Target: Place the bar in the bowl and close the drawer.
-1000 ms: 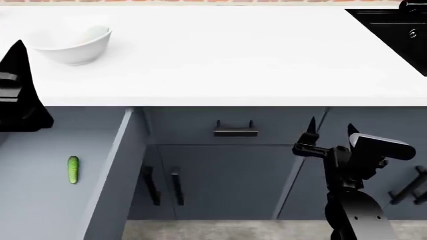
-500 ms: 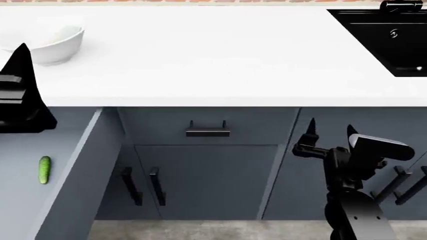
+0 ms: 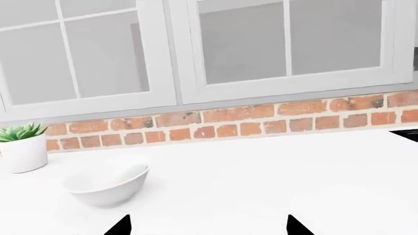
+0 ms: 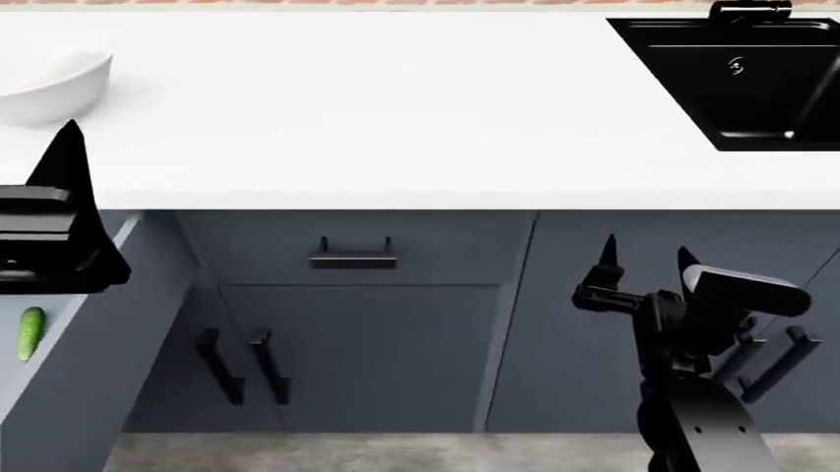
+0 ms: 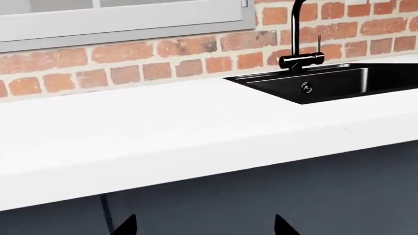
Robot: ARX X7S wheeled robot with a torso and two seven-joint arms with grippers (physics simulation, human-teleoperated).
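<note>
Two grippers show in the head view: the left gripper sits at the counter's front edge above the open drawer, its jaws spread with nothing between them, as the two tips well apart in the left wrist view confirm; the right gripper hangs low before the cabinet fronts, jaws also spread and empty. On the white countertop the white bowl stands near a potted plant; a pale shape inside it may be the bar, though it is too faint to tell. A small green cucumber lies in the drawer. The black sink lies to the right.
</note>
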